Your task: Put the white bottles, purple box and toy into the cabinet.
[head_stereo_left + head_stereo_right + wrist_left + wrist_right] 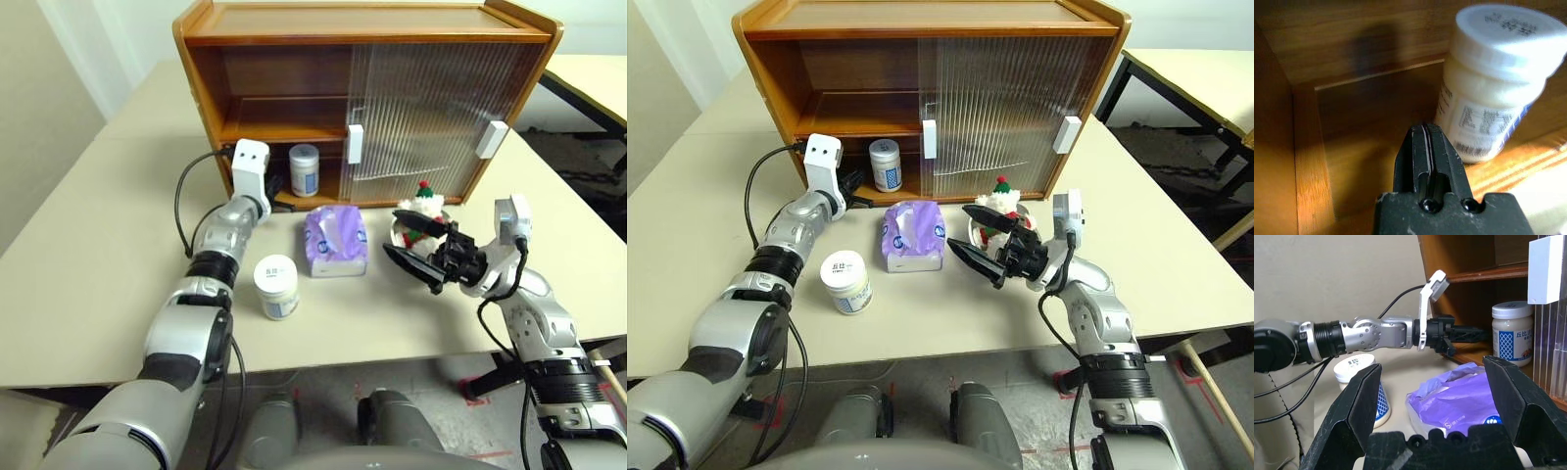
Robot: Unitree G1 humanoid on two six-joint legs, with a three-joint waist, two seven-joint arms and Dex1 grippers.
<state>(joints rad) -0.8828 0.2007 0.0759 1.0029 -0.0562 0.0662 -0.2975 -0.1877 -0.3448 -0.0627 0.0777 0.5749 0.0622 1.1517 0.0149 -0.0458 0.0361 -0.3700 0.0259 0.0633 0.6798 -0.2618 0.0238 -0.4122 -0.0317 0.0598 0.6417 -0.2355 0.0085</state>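
The wooden cabinet [294, 59] stands at the back of the table with its left half open. One white bottle [305, 169] stands on its lower shelf. My left gripper [277, 186] is shut and empty, reaching into that shelf just left of the bottle [1493, 98] and apart from it. A second white bottle [277, 286] stands on the table beside my left forearm. The purple box [336, 241] lies in front of the cabinet. The toy [427, 204] sits in a metal dish, partly hidden behind my right gripper [421, 250], which hovers open and empty.
The cabinet's ribbed sliding doors [431, 108] cover its right half. A shallow metal dish [977, 231] holds the toy. The table's front edge [323, 360] runs just below both arms. Another table [588, 78] stands at the far right.
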